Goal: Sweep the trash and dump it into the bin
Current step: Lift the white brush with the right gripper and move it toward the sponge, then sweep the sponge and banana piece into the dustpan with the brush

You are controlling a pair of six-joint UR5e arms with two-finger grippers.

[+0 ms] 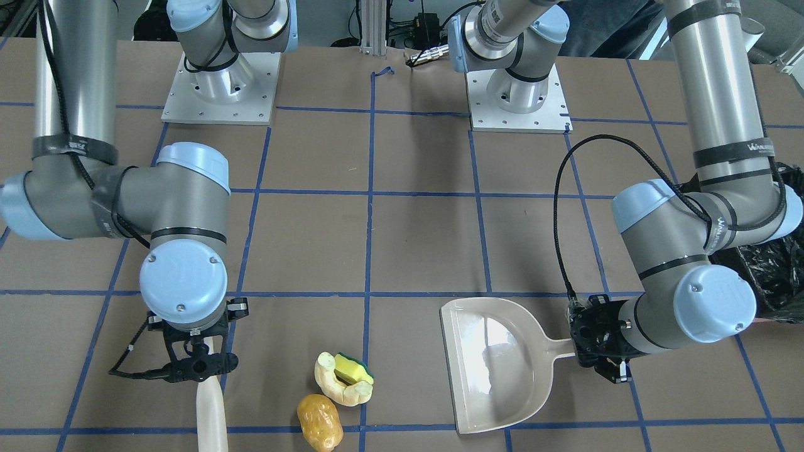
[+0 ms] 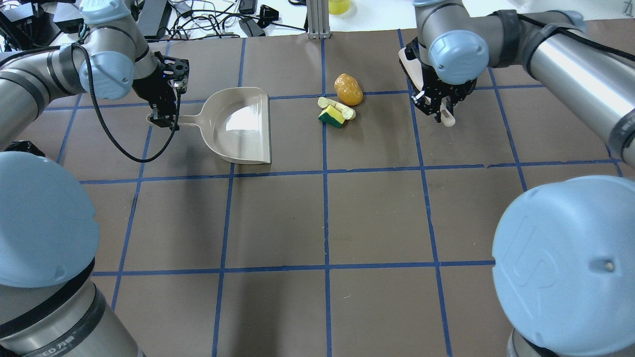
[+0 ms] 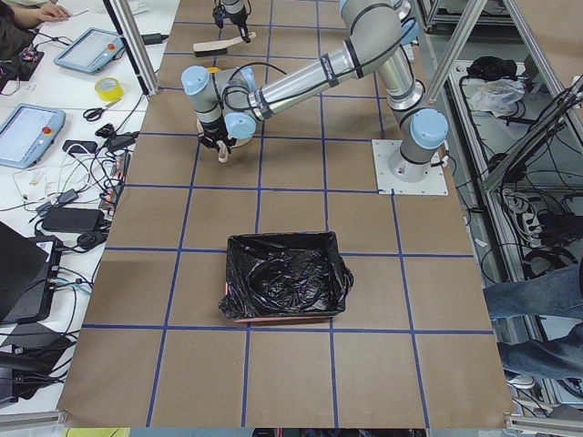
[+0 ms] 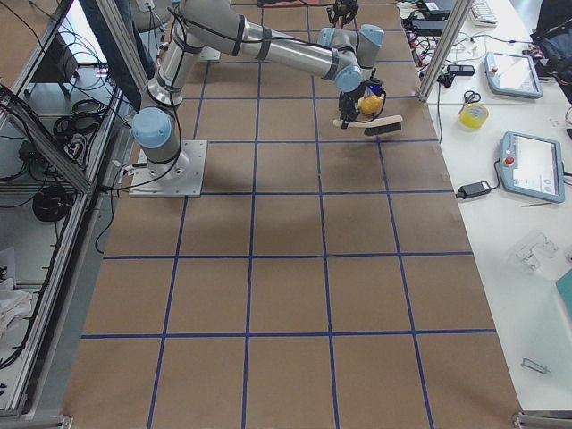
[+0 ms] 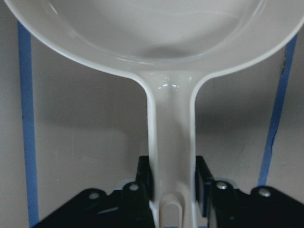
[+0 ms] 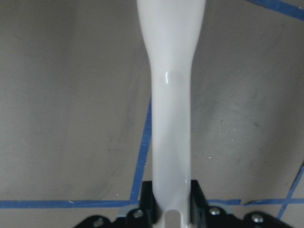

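The trash lies together on the brown table: a golden-brown potato-like lump (image 1: 320,422) (image 2: 348,89), a cream peel piece (image 1: 333,384) (image 2: 326,102) and a yellow sponge with a green side (image 1: 353,370) (image 2: 331,116). My left gripper (image 1: 600,348) (image 2: 166,119) (image 5: 171,190) is shut on the handle of the beige dustpan (image 1: 496,370) (image 2: 243,126) (image 5: 170,123), whose open mouth faces the trash. My right gripper (image 1: 201,364) (image 2: 439,106) (image 6: 171,199) is shut on the cream handle of a brush (image 1: 211,408) (image 6: 171,109) on the other side of the trash. The black-lined bin (image 3: 284,278) (image 1: 776,276) stands apart.
Both arm bases (image 1: 220,94) sit on plates at the robot's side of the table. The bin is at the table's end on my left, behind my left arm's elbow (image 1: 710,301). Cables and tablets (image 3: 91,50) lie beyond the table's far edge.
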